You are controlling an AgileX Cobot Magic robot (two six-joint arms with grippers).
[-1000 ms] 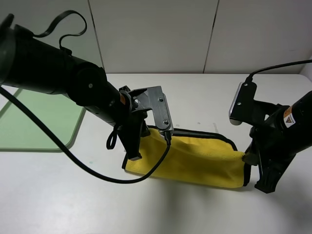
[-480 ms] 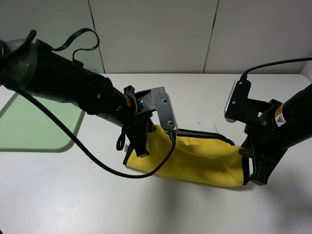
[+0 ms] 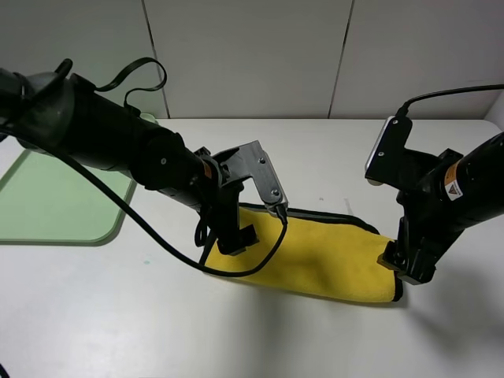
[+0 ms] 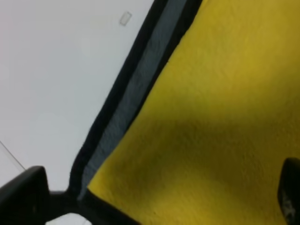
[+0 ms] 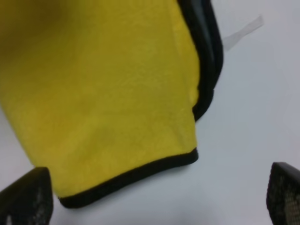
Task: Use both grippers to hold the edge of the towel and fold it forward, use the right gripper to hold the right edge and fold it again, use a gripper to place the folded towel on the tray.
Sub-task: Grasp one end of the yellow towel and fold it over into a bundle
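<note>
The yellow towel (image 3: pixel 323 252) with a black edge lies folded on the white table; a grey strip of its underside shows along the far edge. My left gripper (image 3: pixel 233 240) hovers over the towel's left end, with its jaws wide apart and empty. In the left wrist view the towel (image 4: pixel 211 117) fills the space between the fingertips (image 4: pixel 26 192). My right gripper (image 3: pixel 403 264) is over the towel's right end, open and empty. The right wrist view shows the towel's corner (image 5: pixel 117 103) and bare table between the fingertips (image 5: pixel 28 197).
A light green tray (image 3: pixel 55 197) lies at the left of the table, beyond the left arm. Black cables loop from both arms. A white panelled wall stands behind the table.
The left gripper has moved right and the right gripper has moved away from the table's front edge. The towel's raised far edge has dropped and it now lies flat.
</note>
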